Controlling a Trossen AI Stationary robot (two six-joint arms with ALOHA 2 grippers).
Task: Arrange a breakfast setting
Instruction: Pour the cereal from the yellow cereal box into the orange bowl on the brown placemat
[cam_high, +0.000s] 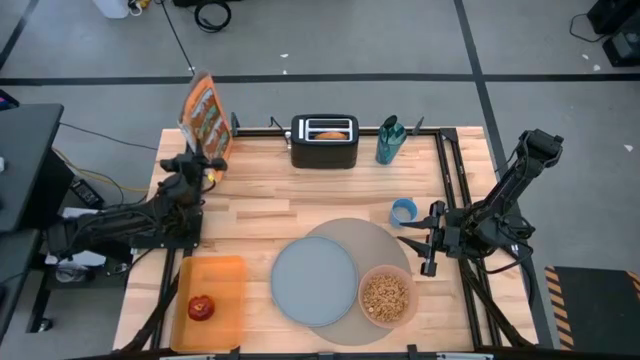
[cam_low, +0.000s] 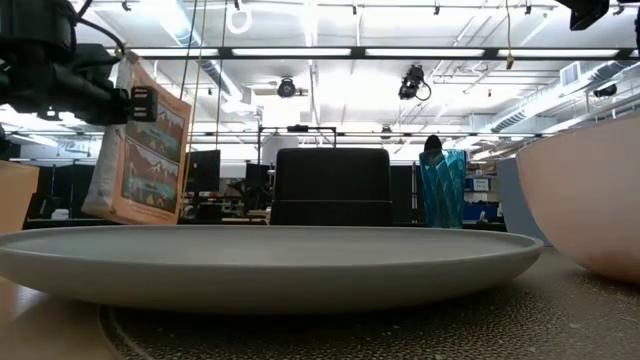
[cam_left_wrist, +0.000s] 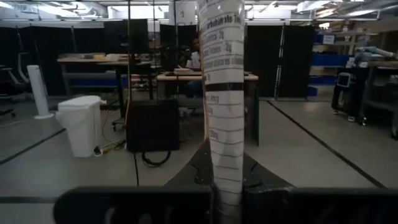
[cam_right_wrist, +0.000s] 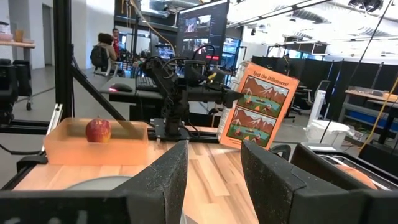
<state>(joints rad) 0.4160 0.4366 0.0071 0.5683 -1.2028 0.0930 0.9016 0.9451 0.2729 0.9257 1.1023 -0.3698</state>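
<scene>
A black toaster (cam_high: 324, 141) stands at the middle of the bench's (cam_high: 260, 205) far edge, with something orange-brown showing in 1 of its 2 slots. Just beside it, toward the far right corner, stands a teal cup of utensils. Near the far left corner an orange cereal box (cam_high: 203, 115) is tilted. A flat orange tray (cam_high: 225, 290) lies at the near left corner.

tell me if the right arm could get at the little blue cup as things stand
Probably yes. The blue cup stands in the open on the table just off the grey mat, close to the right tool, which is open and empty. Nothing lies between them. The left tool is busy holding the cereal box.
</scene>
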